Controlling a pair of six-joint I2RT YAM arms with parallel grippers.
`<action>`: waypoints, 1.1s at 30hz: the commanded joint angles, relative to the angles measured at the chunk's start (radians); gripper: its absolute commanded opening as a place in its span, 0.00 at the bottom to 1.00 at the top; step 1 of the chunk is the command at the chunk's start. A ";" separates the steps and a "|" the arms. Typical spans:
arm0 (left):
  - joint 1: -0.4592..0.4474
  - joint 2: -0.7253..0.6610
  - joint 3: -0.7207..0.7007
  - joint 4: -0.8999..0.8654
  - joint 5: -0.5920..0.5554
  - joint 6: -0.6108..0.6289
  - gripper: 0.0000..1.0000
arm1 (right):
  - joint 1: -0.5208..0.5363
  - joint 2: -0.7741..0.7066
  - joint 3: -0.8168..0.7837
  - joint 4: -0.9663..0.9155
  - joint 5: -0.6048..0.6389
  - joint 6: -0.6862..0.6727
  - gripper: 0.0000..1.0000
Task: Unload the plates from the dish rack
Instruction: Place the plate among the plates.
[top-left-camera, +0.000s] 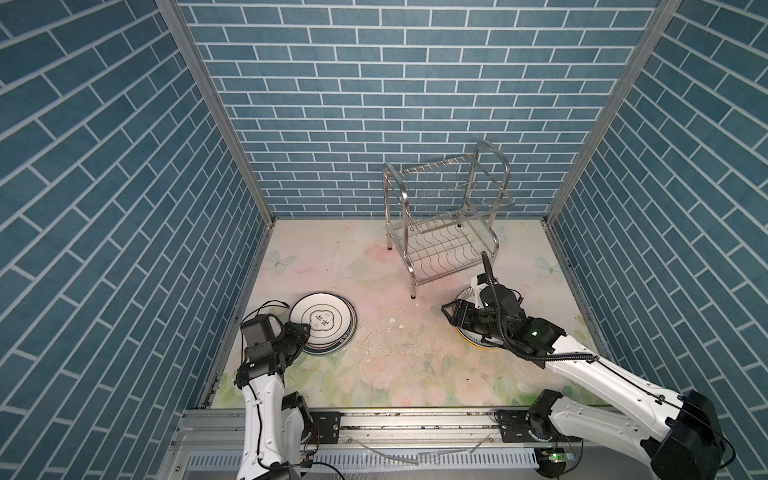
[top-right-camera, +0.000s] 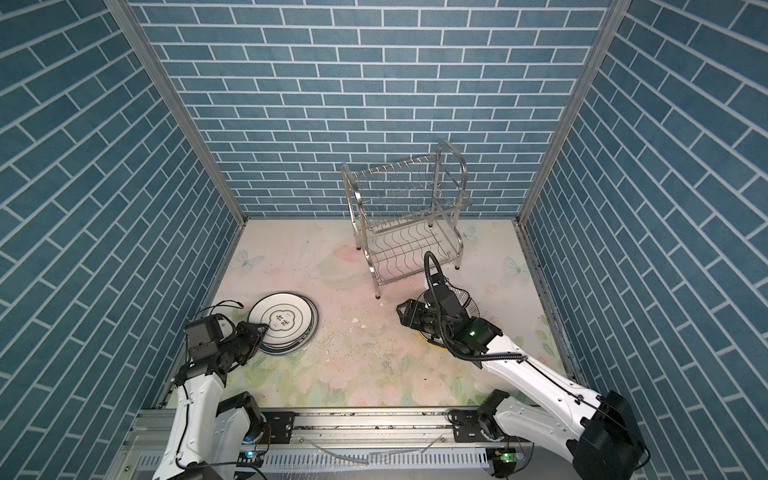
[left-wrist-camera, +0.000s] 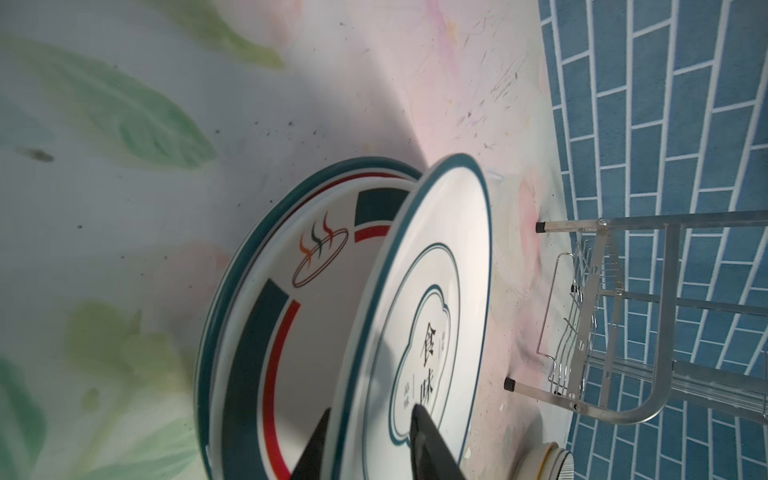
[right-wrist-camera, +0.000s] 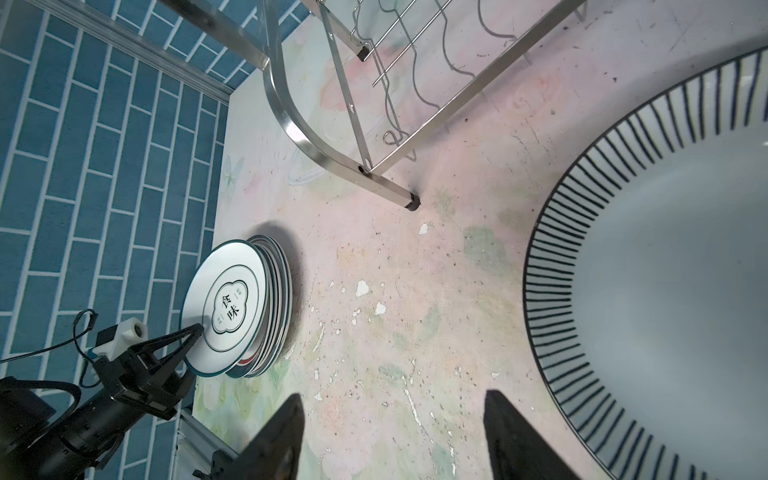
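Observation:
The dish rack (top-left-camera: 446, 224) (top-right-camera: 405, 216) stands at the back with no plates in it. At the left lies a stack of plates (top-left-camera: 332, 353) (top-right-camera: 291, 349). Its top plate (top-left-camera: 324, 316) (left-wrist-camera: 436, 291), white with a green rim and black characters, leans tilted on the stack. My left gripper (top-left-camera: 302, 334) (left-wrist-camera: 370, 411) is open, with that plate's rim between its fingers. Under it lies a plate with red and green bands (left-wrist-camera: 299, 332). My right gripper (top-left-camera: 451, 313) (right-wrist-camera: 392, 395) is open over bare table beside a black-striped plate (right-wrist-camera: 665, 291) (top-left-camera: 463, 297), which the right arm partly hides.
A yellow-edged plate (top-left-camera: 478, 344) lies under the striped one. White chips (top-left-camera: 392, 321) are scattered over the floral table between the two stacks. Blue brick walls close in three sides, and a metal rail (top-left-camera: 395, 419) runs along the front.

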 joint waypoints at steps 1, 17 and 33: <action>0.005 -0.002 0.018 -0.026 -0.028 0.019 0.36 | -0.019 -0.031 -0.014 -0.062 0.035 -0.042 0.69; 0.004 -0.039 0.063 -0.139 -0.105 0.015 0.68 | -0.197 -0.055 -0.014 -0.142 0.018 -0.129 0.73; 0.004 -0.012 0.158 -0.239 -0.190 0.033 0.99 | -0.466 -0.037 0.009 -0.209 0.019 -0.238 0.75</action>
